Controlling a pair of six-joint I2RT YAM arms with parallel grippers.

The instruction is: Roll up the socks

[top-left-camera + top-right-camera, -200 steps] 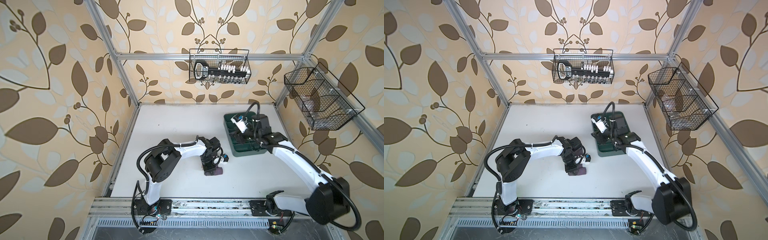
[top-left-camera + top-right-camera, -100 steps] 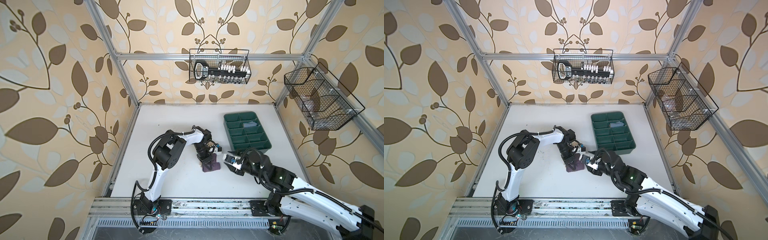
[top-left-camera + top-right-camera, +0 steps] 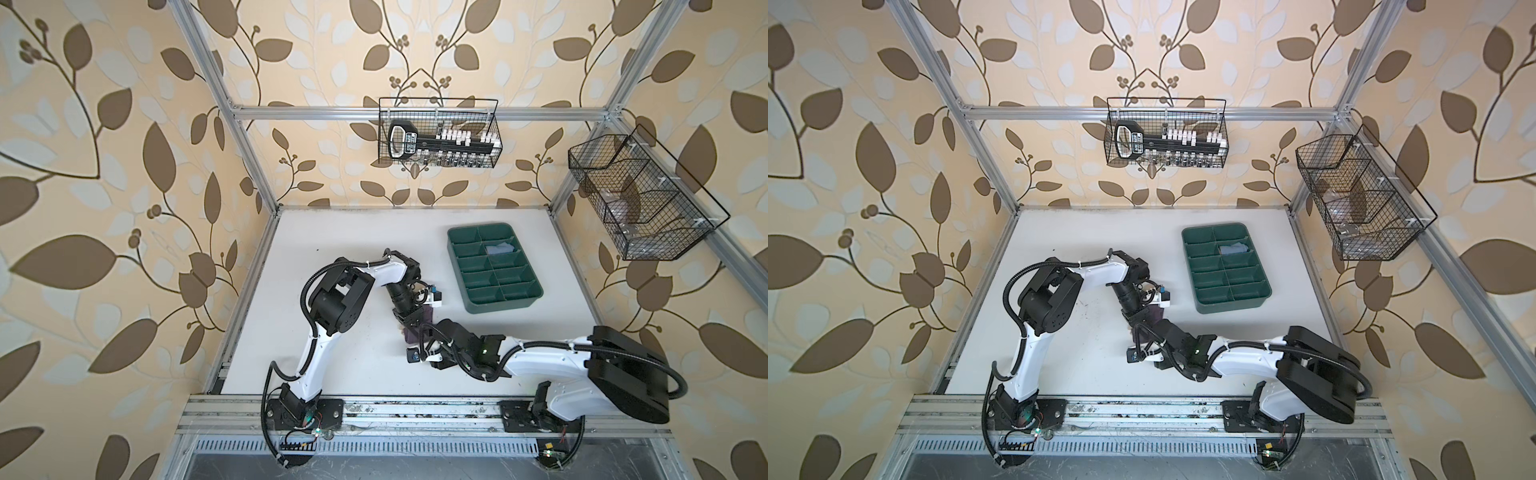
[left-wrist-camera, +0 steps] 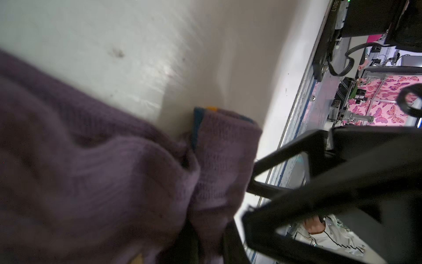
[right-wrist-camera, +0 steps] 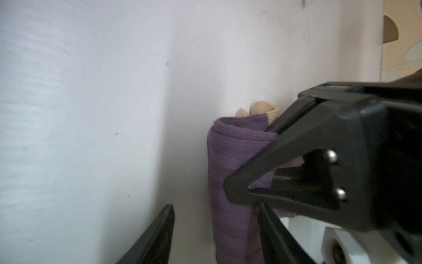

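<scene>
A purple sock [image 5: 228, 178], rolled into a ribbed bundle with its tan toe [image 5: 262, 109] poking out one end, lies on the white table [image 3: 353, 357] and shows in both top views [image 3: 1156, 312]. My left gripper [image 4: 212, 244] is shut on a fold of the purple fabric [image 4: 114, 182]. From the front, my right gripper [image 5: 217, 235] stands open astride the roll. One of its fingers [image 5: 274, 233] is against the sock, the other off it. In a top view the two grippers meet over the sock [image 3: 413, 334]. A grey-blue sock [image 3: 500, 248] lies in the green tray.
The green divided tray [image 3: 494, 303] stands right of centre, behind my right arm. Two black wire baskets hang on the walls, one at the back [image 3: 438, 137] and one on the right [image 3: 640, 199]. A metal rail [image 3: 395, 409] runs along the table's front edge.
My right arm has swung from over the green tray down to the front and now reaches the purple sock. The left gripper has stayed shut on the sock, with its elbow shifted.
</scene>
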